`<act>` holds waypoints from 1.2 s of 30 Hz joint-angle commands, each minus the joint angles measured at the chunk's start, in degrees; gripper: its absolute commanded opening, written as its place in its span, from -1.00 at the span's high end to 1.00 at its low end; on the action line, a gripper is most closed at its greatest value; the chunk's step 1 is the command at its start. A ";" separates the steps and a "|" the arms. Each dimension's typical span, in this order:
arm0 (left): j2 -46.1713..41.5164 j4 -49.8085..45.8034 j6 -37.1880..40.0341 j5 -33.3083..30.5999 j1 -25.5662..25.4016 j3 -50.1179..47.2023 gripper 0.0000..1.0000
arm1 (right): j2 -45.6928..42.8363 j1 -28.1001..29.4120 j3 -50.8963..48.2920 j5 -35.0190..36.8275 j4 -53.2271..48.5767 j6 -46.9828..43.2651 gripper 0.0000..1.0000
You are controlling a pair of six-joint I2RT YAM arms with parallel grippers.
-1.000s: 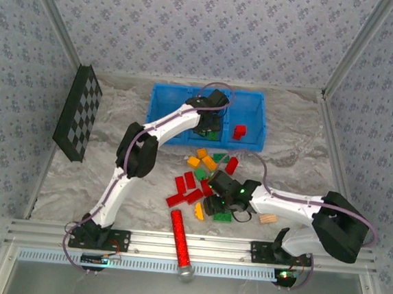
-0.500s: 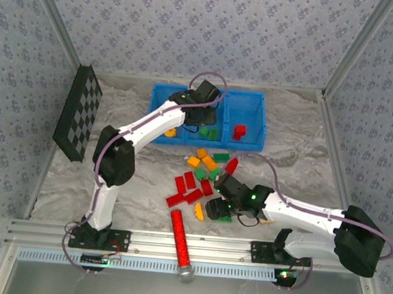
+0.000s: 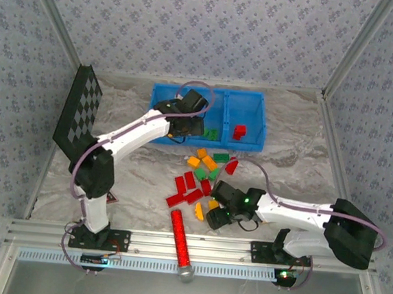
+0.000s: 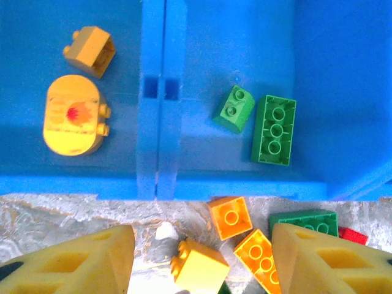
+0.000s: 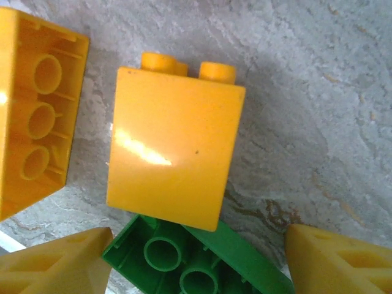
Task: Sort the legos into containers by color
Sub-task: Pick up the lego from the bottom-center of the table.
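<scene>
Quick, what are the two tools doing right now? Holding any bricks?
Left tool: open, holding nothing.
Right tool: open, with a green brick between its fingers, not gripped.

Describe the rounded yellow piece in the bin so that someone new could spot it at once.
Find the bright blue plastic three-compartment bin and look in its left compartment, which holds two yellowish pieces. The target is the rounded yellow plastic piece, nearer the bin's front wall. Unlike the small boxy yellow-orange brick beside it, it is larger, has curved ends and carries a red-orange mark on its face.
</scene>
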 commanded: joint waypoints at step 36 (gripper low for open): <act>-16.66 -2.48 -1.80 0.50 1.19 -14.28 -0.27 | -0.71 10.97 -1.38 3.42 -14.05 12.85 0.01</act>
